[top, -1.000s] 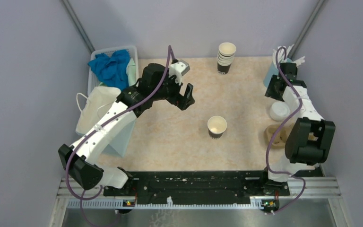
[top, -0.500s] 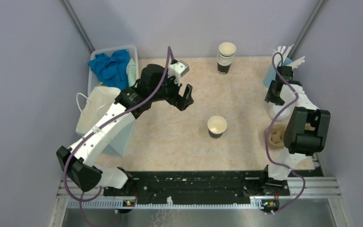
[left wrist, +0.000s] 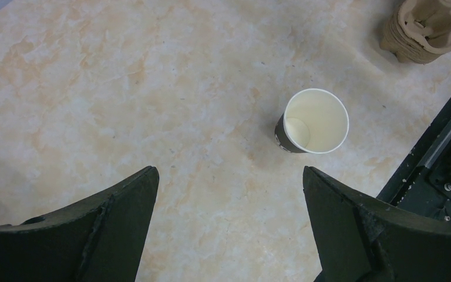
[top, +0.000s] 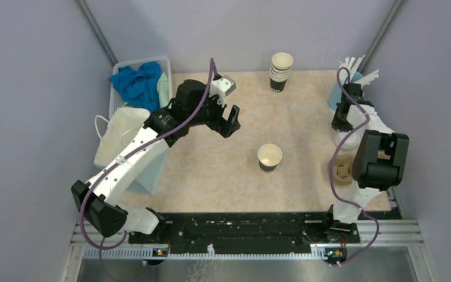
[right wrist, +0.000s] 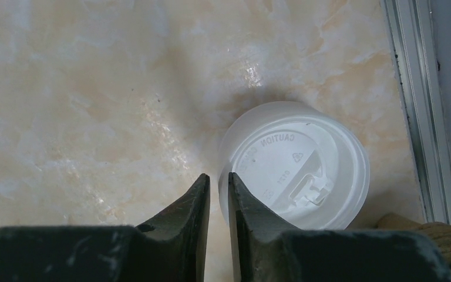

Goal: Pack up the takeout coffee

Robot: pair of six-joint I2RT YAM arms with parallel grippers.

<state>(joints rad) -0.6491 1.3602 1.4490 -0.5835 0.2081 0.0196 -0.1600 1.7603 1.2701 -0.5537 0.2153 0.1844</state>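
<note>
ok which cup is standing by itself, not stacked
The lone lidless cup near the middle of the table, dark outside and cream inside. The other cups are nested in one stack at the table's far edge.

Left gripper [top: 230, 121] hangs, jaws spread wide, back-left of the lidless paper cup [top: 269, 157]; right gripper [top: 342, 124], fingers nearly together, points down well to its right.

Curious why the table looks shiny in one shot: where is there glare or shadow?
Right wrist: a bright glare patch on the table beyond the white lid; the near fingers look dark. Left wrist: the paper cup is sharp, with a faint shadow. Top external: even light, no strong glare.
</note>
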